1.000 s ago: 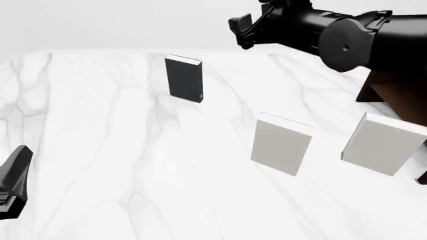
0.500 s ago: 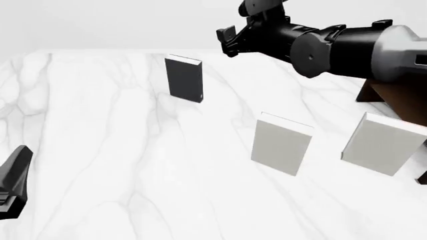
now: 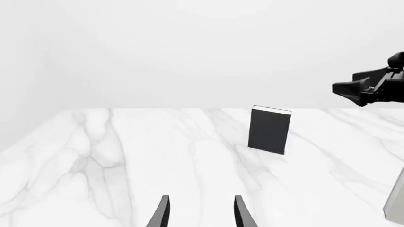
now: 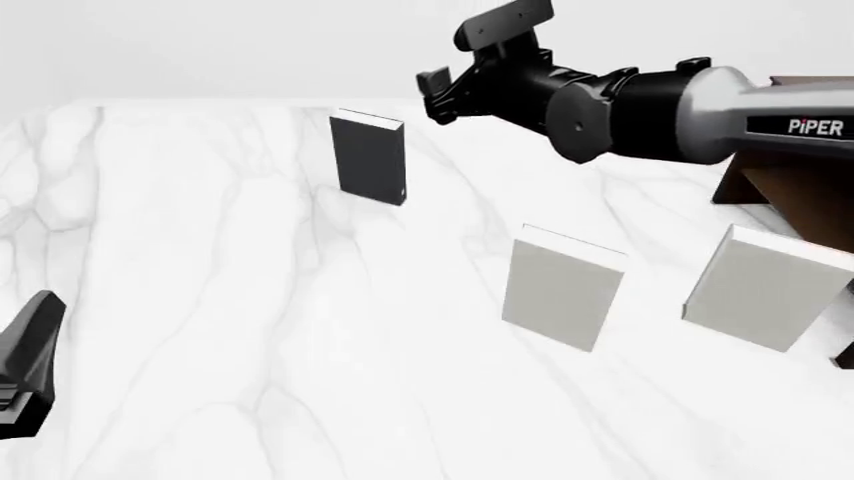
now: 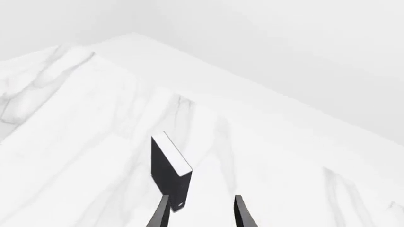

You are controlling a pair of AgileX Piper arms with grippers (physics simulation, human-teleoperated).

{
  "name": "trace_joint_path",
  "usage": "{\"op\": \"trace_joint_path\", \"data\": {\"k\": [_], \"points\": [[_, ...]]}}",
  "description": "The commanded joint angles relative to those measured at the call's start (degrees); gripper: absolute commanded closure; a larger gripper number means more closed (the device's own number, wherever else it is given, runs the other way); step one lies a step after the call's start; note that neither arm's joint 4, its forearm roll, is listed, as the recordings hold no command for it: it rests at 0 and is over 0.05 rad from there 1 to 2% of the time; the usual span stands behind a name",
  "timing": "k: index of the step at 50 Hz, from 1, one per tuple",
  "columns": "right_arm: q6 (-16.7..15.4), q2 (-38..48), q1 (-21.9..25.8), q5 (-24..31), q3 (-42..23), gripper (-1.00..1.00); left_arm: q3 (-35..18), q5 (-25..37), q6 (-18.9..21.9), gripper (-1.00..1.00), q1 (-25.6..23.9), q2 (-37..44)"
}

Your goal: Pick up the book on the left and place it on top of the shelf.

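— Where's the thin black upright book (image 4: pixel 368 158) from my right gripper (image 4: pixel 447 85)?

— Below the fingertips and a little to their left, standing on the white marble table (image 4: pixel 200 300), long axis vertical. My right arm is far nearer; the left gripper (image 4: pixel 27 355) sits low at the near left, well apart.

— Jaws?

— On both wrist views the fingers are parted with nothing between them.

— Change since a second ago?

— The right gripper has swung left toward the book; the book hasn't moved. The dark brown wooden shelf (image 4: pixel 801 190) waits behind my right arm.
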Motion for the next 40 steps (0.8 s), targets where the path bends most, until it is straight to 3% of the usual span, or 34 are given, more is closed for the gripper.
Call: {"op": "trace_joint_path", "data": {"k": [1,40], "points": [[0.56,3.03,0.12,-0.27,-1.9,-1.0,0.0,0.0,0.0,-1.0,0.0,0.0],[2.44,12.4,1.86,-1.9,-9.85,-1.0,0.0,0.0,0.0,-1.0,0.0,0.0]]}}
